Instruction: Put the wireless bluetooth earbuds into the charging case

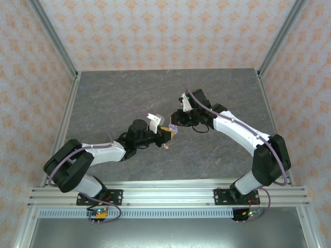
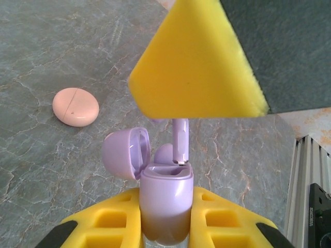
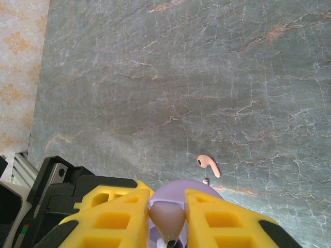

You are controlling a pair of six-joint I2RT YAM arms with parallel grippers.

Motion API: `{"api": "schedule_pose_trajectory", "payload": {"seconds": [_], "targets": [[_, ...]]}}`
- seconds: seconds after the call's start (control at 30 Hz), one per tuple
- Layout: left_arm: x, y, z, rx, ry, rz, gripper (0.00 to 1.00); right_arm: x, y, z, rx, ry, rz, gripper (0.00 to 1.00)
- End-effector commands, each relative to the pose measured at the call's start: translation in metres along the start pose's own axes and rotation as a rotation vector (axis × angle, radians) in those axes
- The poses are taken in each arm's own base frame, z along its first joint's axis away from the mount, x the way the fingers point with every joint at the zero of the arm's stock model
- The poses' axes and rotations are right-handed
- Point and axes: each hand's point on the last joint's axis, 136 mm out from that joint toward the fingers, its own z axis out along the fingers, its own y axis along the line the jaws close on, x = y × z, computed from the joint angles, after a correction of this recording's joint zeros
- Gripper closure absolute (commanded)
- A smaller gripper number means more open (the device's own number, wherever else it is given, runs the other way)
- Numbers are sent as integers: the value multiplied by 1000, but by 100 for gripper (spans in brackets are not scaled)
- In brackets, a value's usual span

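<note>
Right gripper [image 3: 167, 206] pinches a lilac bud [image 2: 180, 139] by its head, the stem pointing straight out ahead of the fingertips with its tip at the mouth of a slot in the open lilac case [image 2: 165, 191]. Left gripper [image 2: 165, 204] is pressed tight on that case, facing the right one, the lid hinged aside. Stem and slot look aligned, so the right arm probably only needs to push along the stem.
</note>
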Motion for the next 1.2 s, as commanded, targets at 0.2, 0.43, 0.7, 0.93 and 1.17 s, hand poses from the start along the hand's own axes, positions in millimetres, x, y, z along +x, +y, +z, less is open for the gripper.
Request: {"api": "schedule_pose_trajectory", "payload": {"seconds": [0.2, 0.43, 0.7, 0.93, 1.17], "targets": [[-18, -11, 6, 36, -45, -14, 81, -6, -4, 1, 31, -28, -2, 77], [-20, -11, 5, 32, -52, -17, 81, -4, -9, 2, 52, -29, 1, 77], [-22, -10, 4, 24, -60, -20, 81, 0, -11, 5, 53, -15, 2, 77], [-25, -13, 3, 35, -71, -25, 81, 5, -14, 8, 57, -2, 4, 77], [-27, -11, 2, 17, -75, -28, 81, 8, -13, 8, 50, 9, 0, 77]]}}
